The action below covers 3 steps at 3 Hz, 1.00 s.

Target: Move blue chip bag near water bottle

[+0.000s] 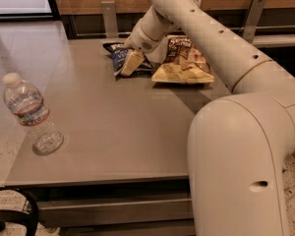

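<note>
The blue chip bag (119,56) lies flat at the far middle of the grey table (118,132). It is dark navy with white lettering and is partly covered by my arm. My gripper (130,63) is down on the bag's right part, touching it. The water bottle (28,113) stands at the table's left edge, well to the near left of the bag. It is clear, with a white cap and a red, white and blue label.
A larger brown-and-yellow chip bag (184,62) lies just right of the blue bag. My arm's big elbow (241,161) fills the near right. A wooden wall with metal brackets (108,16) runs behind the table. A black curved part (19,205) sits at the bottom left.
</note>
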{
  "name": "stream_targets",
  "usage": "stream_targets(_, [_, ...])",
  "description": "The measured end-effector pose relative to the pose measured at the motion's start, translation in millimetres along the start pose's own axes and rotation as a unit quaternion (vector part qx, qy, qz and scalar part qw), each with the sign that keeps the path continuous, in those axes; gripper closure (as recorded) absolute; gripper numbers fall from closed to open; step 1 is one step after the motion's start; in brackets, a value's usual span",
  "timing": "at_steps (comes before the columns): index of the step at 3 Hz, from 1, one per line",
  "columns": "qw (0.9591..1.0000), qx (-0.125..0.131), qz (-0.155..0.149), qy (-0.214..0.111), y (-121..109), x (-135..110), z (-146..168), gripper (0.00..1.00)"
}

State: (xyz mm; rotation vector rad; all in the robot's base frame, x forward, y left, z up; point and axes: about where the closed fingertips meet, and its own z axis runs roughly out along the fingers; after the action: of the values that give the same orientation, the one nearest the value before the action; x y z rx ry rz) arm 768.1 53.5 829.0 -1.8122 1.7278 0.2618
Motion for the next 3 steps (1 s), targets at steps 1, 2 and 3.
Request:
stream_targets(1, [1.0, 0.0, 0.0, 0.0, -0.7, -1.3, -1.8, 0.82])
stream_targets(2, [1.0, 0.0, 0.0, 0.0, -1.1, -2.3, -2.9, 1.0])
stream_targets(3, [1.0, 0.0, 0.0, 0.0, -1.1, -2.3, -3.0, 1.0])
